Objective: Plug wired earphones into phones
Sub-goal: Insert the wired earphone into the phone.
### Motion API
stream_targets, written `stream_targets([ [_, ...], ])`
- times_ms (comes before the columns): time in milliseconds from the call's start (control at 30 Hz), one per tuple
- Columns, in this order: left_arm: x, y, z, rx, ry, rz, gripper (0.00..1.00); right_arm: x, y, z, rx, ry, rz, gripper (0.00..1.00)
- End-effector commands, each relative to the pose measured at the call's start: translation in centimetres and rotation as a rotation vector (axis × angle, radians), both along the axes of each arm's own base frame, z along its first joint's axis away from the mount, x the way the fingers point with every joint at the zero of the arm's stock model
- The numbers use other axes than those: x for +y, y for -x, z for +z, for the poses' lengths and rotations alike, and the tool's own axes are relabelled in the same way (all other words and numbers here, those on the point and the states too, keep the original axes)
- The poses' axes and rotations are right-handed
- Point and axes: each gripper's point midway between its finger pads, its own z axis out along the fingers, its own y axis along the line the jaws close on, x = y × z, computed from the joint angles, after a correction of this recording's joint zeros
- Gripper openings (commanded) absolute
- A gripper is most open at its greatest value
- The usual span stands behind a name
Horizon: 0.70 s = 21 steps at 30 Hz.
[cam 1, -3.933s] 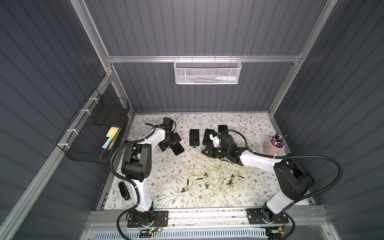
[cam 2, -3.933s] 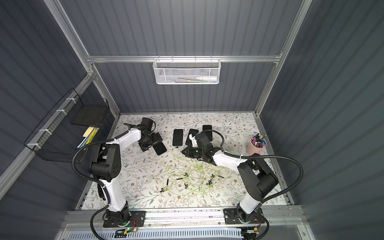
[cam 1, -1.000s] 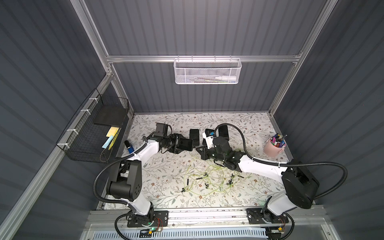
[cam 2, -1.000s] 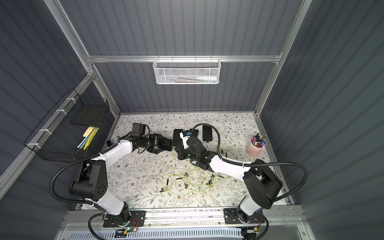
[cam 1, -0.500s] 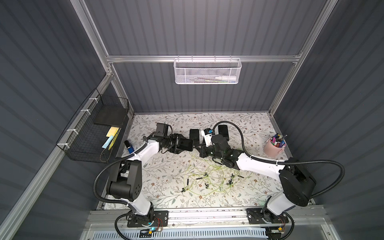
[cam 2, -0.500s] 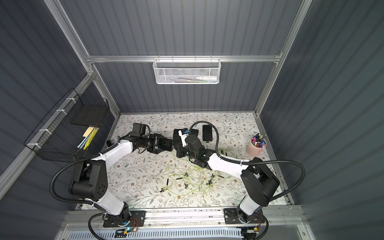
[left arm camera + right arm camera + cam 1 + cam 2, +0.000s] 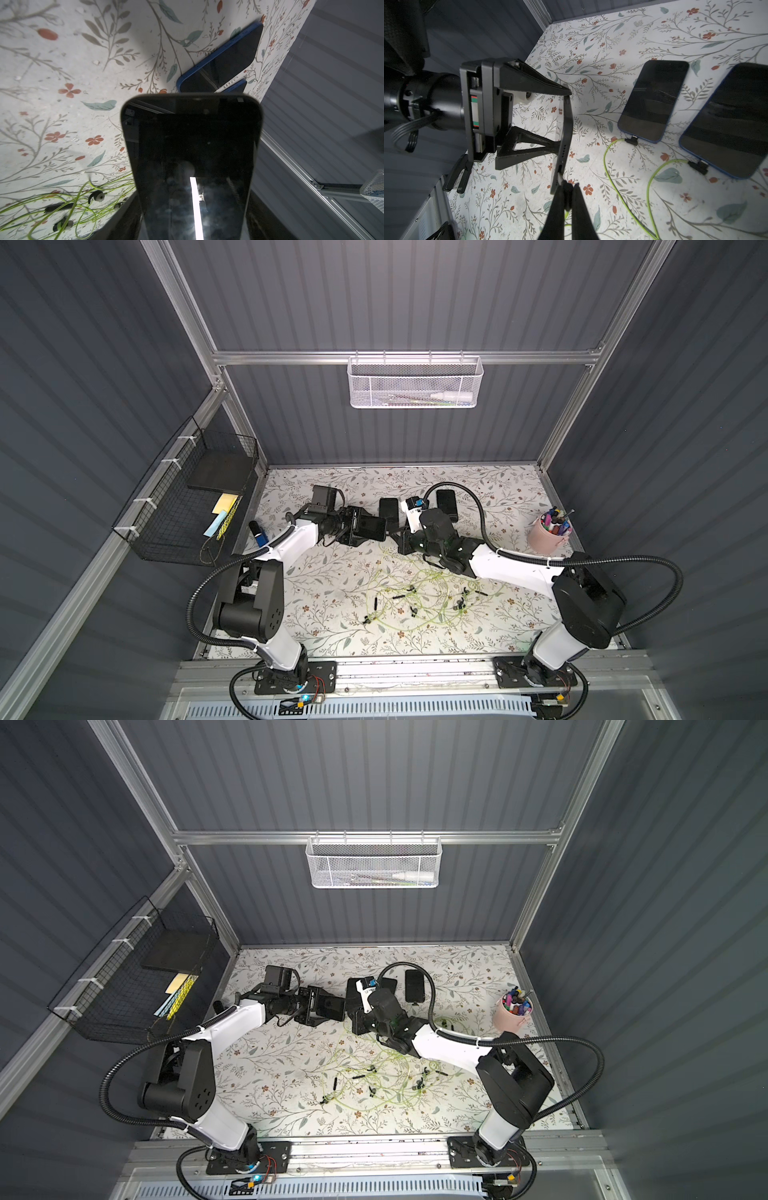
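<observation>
Green earphones (image 7: 415, 599), pink pen cup (image 7: 542, 541) nearby

This looks like a robot test booth in a lab. Grey ribbed walls (image 7: 415, 302) and metal bars (image 7: 407, 357) close it in. A left arm (image 7: 297, 541) and a right arm (image 7: 511, 570) are bolted to a rail (image 7: 415, 670) by a flowery bench (image 7: 324, 580).

1 raised phone (image 7: 371, 526) left of 3 flat phones (image 7: 654, 101), earphones (image 7: 415, 597) in front, cup (image 7: 544, 537) far right
</observation>
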Motion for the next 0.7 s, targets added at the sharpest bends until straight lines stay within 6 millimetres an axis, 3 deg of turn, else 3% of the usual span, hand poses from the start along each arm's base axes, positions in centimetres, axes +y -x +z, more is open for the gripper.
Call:
stream_targets([
  [0,-1.0,0.7,2.2,-0.058,0.05,-0.05,0.0,0.1,-0.8,-0.1,0.0,0.013,-0.018,0.0],
  [667,-0.7,1.3,1.7,-0.04,0.03,-0.018,0.0,-0.9,-2.2,-1.3,0.039,0.071,-0.118,0.0],
])
